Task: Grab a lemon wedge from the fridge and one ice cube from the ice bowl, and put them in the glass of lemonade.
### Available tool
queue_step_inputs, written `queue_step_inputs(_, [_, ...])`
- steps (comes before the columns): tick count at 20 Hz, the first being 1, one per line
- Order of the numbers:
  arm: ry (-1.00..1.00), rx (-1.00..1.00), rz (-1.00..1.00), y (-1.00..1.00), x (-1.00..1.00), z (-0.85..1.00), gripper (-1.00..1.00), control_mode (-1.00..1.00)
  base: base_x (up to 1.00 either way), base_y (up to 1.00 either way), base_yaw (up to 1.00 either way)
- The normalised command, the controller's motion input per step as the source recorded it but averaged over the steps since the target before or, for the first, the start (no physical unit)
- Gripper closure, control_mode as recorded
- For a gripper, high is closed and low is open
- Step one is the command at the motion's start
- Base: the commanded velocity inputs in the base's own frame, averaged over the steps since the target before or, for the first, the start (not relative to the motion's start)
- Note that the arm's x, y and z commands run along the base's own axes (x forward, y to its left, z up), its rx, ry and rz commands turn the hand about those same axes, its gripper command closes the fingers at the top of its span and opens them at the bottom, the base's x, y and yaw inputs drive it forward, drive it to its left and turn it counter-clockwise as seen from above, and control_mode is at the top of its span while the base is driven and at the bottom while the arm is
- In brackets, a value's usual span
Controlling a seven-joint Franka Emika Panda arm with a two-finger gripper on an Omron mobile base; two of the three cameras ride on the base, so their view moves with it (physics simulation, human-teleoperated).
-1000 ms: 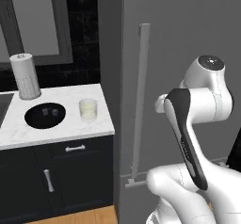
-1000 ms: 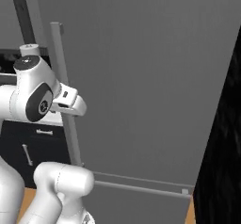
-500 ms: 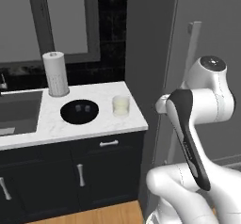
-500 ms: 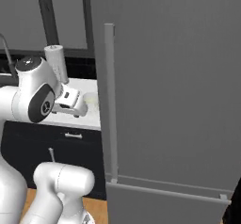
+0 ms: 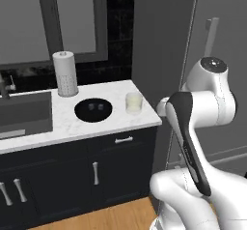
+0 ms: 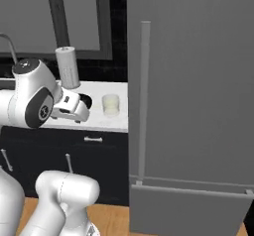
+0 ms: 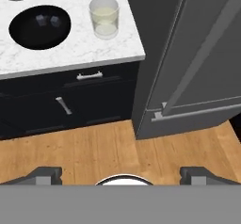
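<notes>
The glass of lemonade (image 7: pixel 104 17) stands on the white marble counter (image 7: pixel 70 53), near its right end beside the fridge (image 7: pixel 202 49). Left of the glass sits the black ice bowl (image 7: pixel 19 30) with two ice cubes, one ice cube (image 7: pixel 40 19) lying left of the other. The grey fridge (image 6: pixel 198 81) is shut, its long bar handle (image 6: pixel 144 101) upright. The lemon wedge is out of view. My gripper (image 7: pixel 121 175) hangs open and empty in front of the counter, above the wooden floor, well short of the glass (image 5: pixel 133 102) and bowl (image 5: pixel 93 109).
A white paper-towel roll (image 5: pixel 65 73) stands behind the bowl and a dark sink (image 5: pixel 24 113) lies at the counter's left. Dark navy cabinets with slim handles (image 7: pixel 89 76) run under the counter. Wooden floor (image 7: pixel 94 148) lies open below my hand.
The whole picture has shifted as the base moved: counter, bowl and glass slid toward the middle of both base views and the fridge toward the right. The gripper stayed open.
</notes>
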Motion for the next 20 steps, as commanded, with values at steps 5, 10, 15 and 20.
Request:
queue_step_inputs(5, [0.00, 0.00, 0.00, 0.00, 0.00, 0.00, -1.00, 1.00, 0.34, 0.65, -0.19])
queue_step_inputs(10, [0.00, 0.00, 0.00, 0.00, 0.00, 0.00, -1.00, 1.00, 0.58, 0.67, -0.02])
queue_step_inputs(15, [0.00, 0.00, 0.00, 0.00, 0.00, 0.00, -1.00, 1.00, 0.65, 0.21, 0.03])
queue_step_inputs(20, [0.00, 0.00, 0.00, 0.00, 0.00, 0.00, -1.00, 1.00, 0.47, 0.00, 0.03])
